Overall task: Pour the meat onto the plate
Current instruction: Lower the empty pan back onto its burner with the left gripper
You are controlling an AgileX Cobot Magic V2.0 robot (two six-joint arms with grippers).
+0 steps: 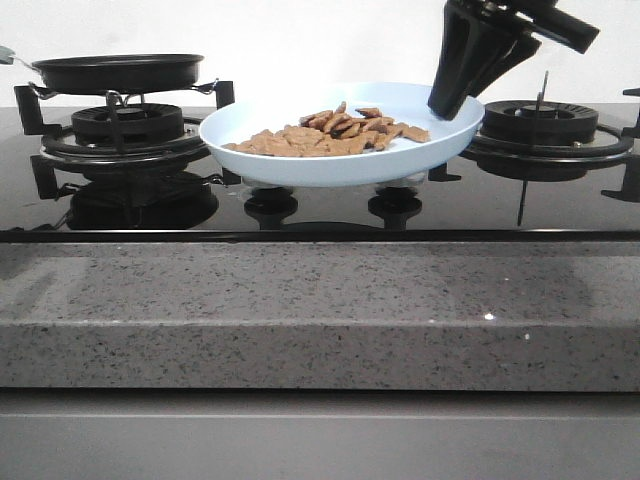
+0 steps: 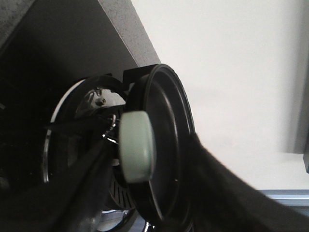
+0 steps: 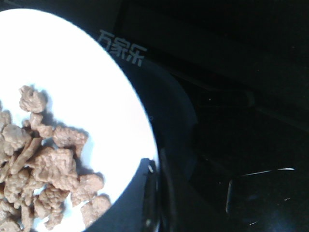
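Note:
The pale-blue plate point(image 1: 300, 165) is over the middle of the black hob. A heap of brown meat point(image 1: 335, 130) strips lies on it. My right gripper point(image 1: 447, 105) comes down from the upper right and is shut on the plate's right rim. In the right wrist view the gripper point(image 3: 154, 166) pinches the plate point(image 3: 96, 82) rim beside the meat point(image 3: 48, 169). The black frying pan point(image 1: 118, 72) sits on the left burner and looks empty. My left gripper point(image 2: 150, 145) is out of the front view. Its jaws stand open around the pan's pale-green handle end point(image 2: 137, 145).
The left burner grate point(image 1: 125, 128) carries the pan point(image 2: 169, 116). The right burner point(image 1: 540, 125) stands just behind my right gripper. Two knobs point(image 1: 270, 203) sit under the plate. The grey speckled counter edge point(image 1: 320, 310) runs along the front.

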